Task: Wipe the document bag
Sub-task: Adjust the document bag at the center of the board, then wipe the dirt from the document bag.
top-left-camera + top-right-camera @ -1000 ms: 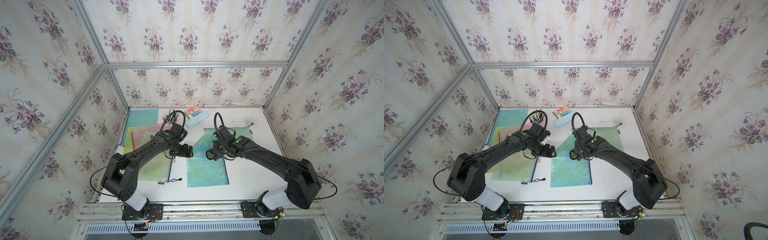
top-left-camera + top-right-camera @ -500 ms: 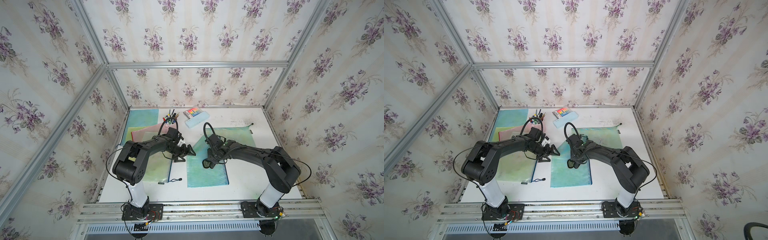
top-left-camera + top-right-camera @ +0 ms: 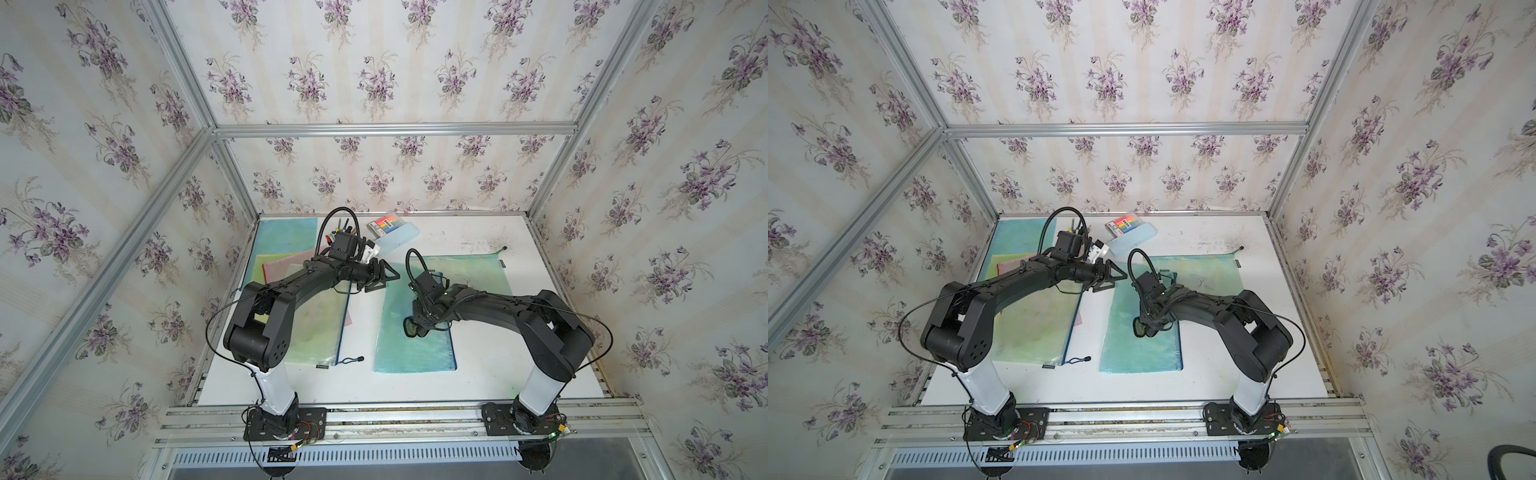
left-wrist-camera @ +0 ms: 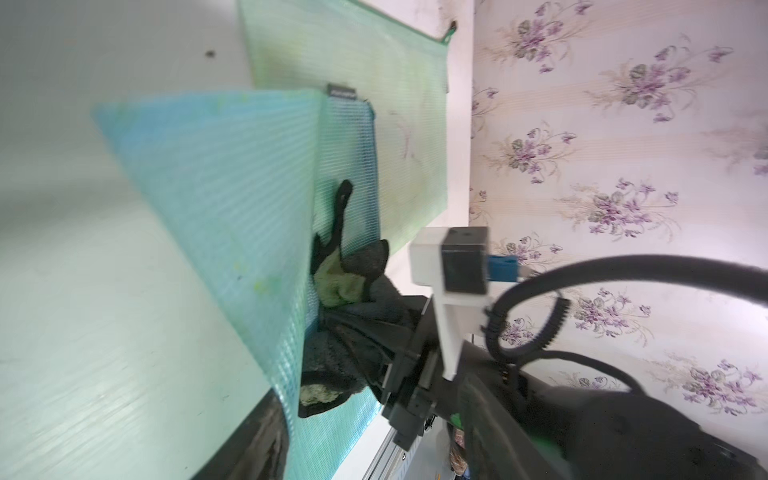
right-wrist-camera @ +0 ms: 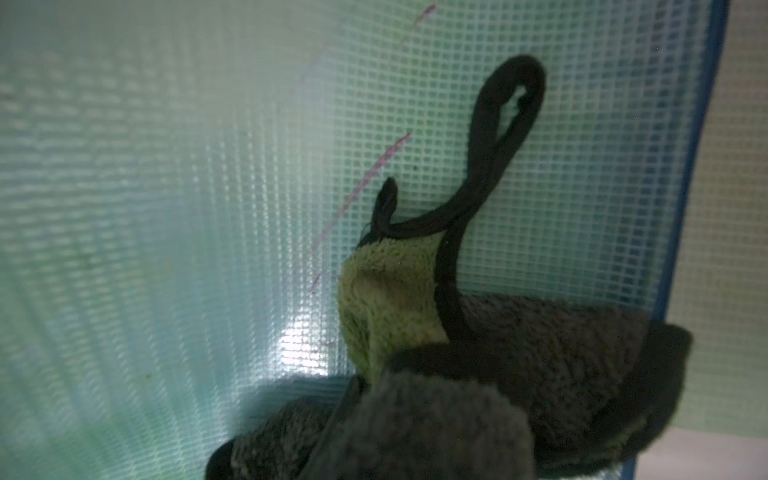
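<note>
Document bag (image 3: 415, 351) — teal mesh, lying on the surface (image 3: 519, 374). Right claw (image 3: 420, 325) clamped on a dark cloth (image 5: 561, 345), pressed onto the bag. Left claw (image 3: 384, 276) at its far corner — jaws apart.

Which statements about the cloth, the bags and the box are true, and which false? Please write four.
1. The right gripper is shut on a dark cloth. True.
2. The cloth lies on bare table. False: it lies on the blue-green document bag.
3. A purple mark shows on that bag near the cloth. True.
4. The colourful box lies at the table's near edge. False: it lies at the far side, near the back wall.
</note>
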Robot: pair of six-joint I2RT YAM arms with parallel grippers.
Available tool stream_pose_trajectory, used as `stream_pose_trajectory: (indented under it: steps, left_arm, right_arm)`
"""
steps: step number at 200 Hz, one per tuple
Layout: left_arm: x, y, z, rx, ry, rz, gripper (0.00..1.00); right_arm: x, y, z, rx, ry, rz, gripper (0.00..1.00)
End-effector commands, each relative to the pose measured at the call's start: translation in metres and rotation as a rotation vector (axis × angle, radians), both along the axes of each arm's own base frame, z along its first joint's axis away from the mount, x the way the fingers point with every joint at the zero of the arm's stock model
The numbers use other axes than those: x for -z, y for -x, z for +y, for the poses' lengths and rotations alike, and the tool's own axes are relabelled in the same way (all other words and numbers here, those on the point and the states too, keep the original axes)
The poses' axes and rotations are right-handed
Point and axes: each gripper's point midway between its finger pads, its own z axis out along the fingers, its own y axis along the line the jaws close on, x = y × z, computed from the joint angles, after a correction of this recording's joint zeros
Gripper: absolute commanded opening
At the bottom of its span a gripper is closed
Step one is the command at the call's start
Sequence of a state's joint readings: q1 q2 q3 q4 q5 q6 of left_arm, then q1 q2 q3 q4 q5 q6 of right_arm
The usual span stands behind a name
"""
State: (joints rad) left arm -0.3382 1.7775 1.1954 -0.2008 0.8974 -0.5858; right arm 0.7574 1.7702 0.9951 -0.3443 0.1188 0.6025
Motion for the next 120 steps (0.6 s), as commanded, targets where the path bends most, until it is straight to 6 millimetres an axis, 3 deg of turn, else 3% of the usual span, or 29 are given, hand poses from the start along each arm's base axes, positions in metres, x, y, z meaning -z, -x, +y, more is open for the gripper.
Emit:
stream_pose_trajectory:
  steps: [1, 54, 93, 120]
  left_arm:
    - [-0.012, 0.002, 0.001, 0.046, -0.028, -0.08, 0.64]
    - [0.063, 0.025, 0.01, 0.118, -0.148, 0.062, 0.62]
    - [0.059, 0.024, 0.039, 0.084, -0.324, -0.024, 0.75]
    - [0.078, 0.037, 0.054, 0.087, -0.424, 0.07, 0.8]
  right_arm:
    - [0.018, 0.013, -0.008, 0.0, 0.032, 0.067, 0.22]
    - [0.017, 0.008, -0.005, -0.008, 0.041, 0.061, 0.22]
    - [0.01, 0.005, -0.006, -0.006, 0.037, 0.044, 0.22]
    - [0.014, 0.006, -0.005, -0.019, 0.038, 0.057, 0.22]
